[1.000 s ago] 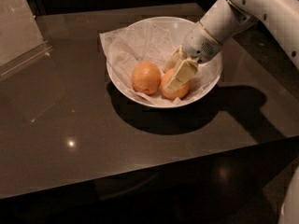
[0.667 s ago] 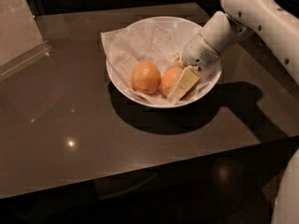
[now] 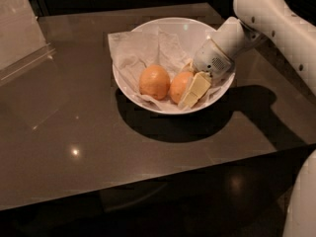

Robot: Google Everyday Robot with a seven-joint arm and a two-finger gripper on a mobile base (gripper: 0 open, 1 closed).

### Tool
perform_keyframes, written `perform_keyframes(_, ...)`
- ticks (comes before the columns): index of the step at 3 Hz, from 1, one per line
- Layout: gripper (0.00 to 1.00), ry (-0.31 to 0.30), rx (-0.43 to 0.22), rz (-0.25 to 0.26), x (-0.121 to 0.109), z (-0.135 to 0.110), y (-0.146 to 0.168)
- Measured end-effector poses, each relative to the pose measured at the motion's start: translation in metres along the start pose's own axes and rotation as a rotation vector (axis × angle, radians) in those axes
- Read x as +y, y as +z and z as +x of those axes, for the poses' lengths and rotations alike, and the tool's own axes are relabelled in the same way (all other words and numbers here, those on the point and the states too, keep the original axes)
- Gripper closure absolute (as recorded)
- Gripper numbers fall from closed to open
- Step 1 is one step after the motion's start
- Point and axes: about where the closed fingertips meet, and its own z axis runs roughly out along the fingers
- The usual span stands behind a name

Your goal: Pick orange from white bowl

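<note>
The white bowl (image 3: 198, 31), lined with crumpled white paper (image 3: 134, 51), stands on the dark table. Two oranges lie in it side by side. The orange (image 3: 178, 86), the deeper-coloured one, is on the right. A paler orange (image 3: 154, 81) lies to its left. My gripper (image 3: 192, 79) reaches down into the bowl from the right and is open. Its cream fingers (image 3: 195, 90) straddle the deeper orange, one in front of it at the right, the other behind. The orange rests on the paper, with its right side hidden by the front finger.
The white arm (image 3: 276, 19) comes in from the upper right and casts a shadow right of the bowl. A clear plastic stand (image 3: 22, 38) sits at the table's far left. The glossy brown table (image 3: 74, 132) ends at a front edge near the bottom.
My gripper has shifted slightly lower in the bowl, settling around the right orange. Both oranges stay where they were.
</note>
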Motion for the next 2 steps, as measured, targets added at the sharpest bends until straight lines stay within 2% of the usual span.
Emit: perform_keyframes(2,0.82,0.000,-0.004,-0.002,0.0017,-0.0042,-0.0049)
